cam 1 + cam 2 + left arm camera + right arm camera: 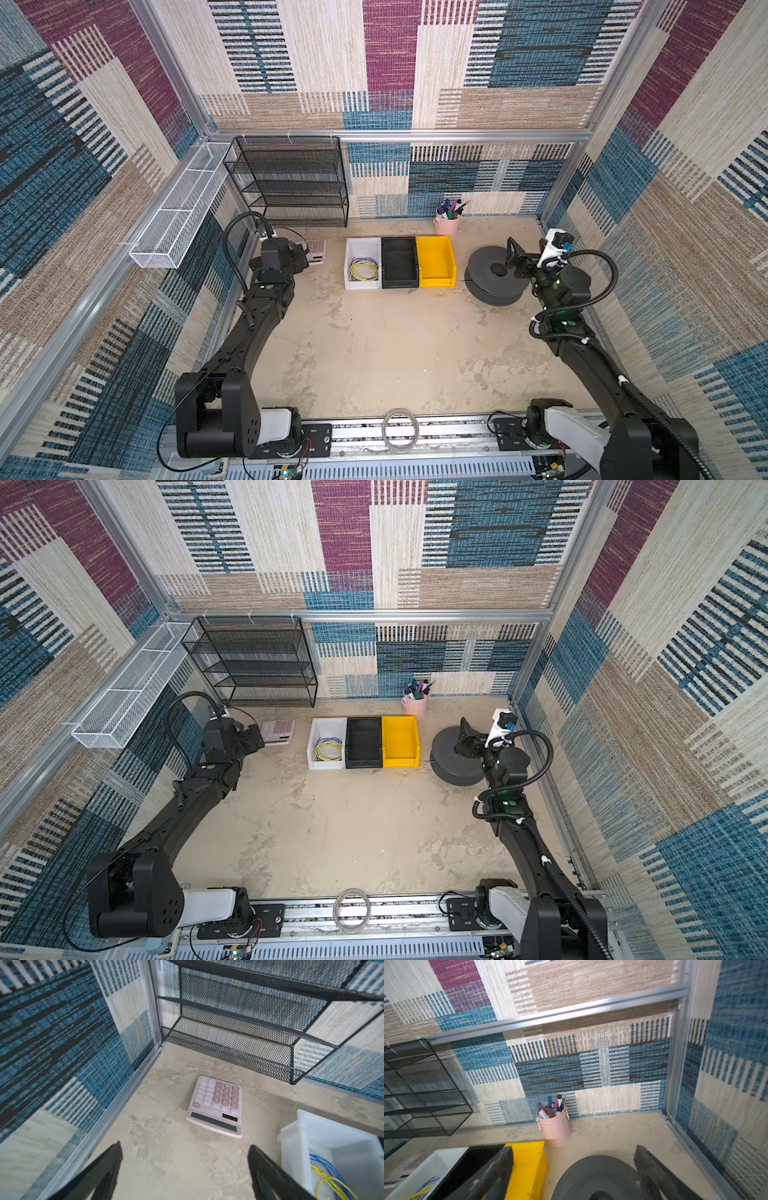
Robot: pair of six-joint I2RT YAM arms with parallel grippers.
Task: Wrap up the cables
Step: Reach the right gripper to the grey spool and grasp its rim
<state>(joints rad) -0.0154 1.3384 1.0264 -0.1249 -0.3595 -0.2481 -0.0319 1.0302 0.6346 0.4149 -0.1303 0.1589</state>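
The cables point(364, 270) point(328, 751), thin yellow and blue wires in loose loops, lie inside a white bin point(362, 285) point(326, 765) at the back of the table. The left wrist view catches the cables point(330, 1182) at the bin's point(315, 1128) edge. The right wrist view shows a bit of the cables point(423, 1190) too. My left gripper point(303, 252) point(254, 735) point(185, 1145) hangs open and empty over bare table, left of the bin, near a pink calculator point(216, 1105). Open and empty as well, my right gripper point(512, 255) point(465, 737) point(573, 1148) hovers above a dark grey spool point(484, 286) point(598, 1176).
A black bin point(399, 262) and a yellow bin point(436, 262) stand right of the white one. A pink cup of pens point(448, 222) sits at the back wall, with a black mesh rack point(291, 183) and a white mesh basket point(178, 216) at the back left. A pale hoop point(400, 430) lies on the front rail.
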